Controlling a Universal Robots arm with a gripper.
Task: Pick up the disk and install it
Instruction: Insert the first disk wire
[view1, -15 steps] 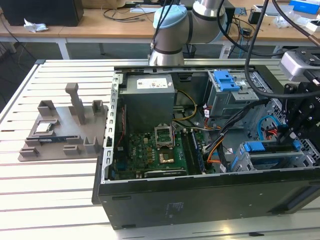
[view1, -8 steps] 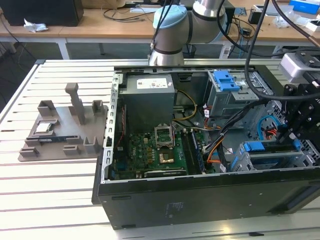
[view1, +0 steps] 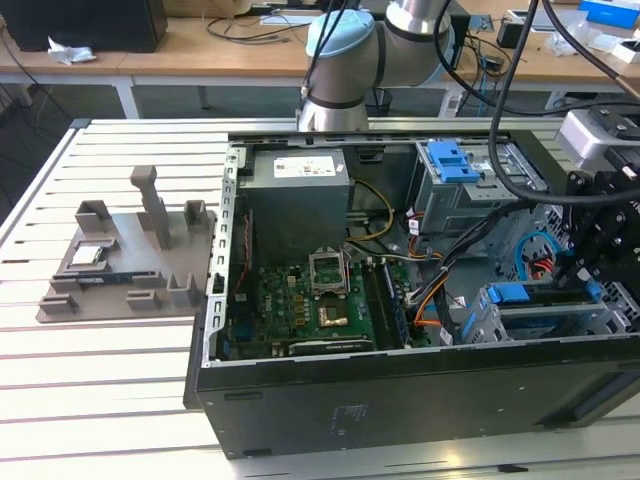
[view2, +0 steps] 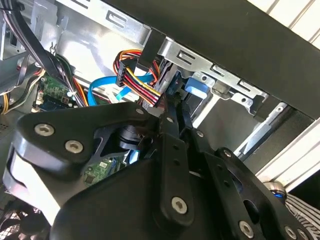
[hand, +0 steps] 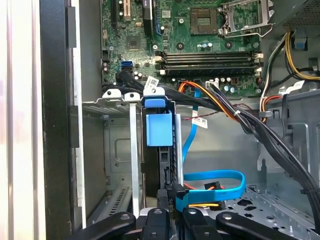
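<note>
**One disk in the bay, tool at its end**

In the exterior view, one grey fixture (view1: 120, 270) lies on the bench (view1: 100, 400) at the left, holding one small chip (view1: 88, 254). Beside it stands one open computer case (view1: 400, 400) with two blue frames. One, the blue caddy (view1: 448, 160), lies on top. The other carries the disk (view1: 530, 297), seated below the tool (view1: 580, 268). The first wrist view adds one blue cable (hand: 215, 176) beside the disk (hand: 159, 127). I cannot tell the tool's state.

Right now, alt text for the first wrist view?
The hand sits at a blue-framed disk standing on edge in a metal drive cage inside an open PC case. Beyond lie the green motherboard and a looping blue data cable.
</note>
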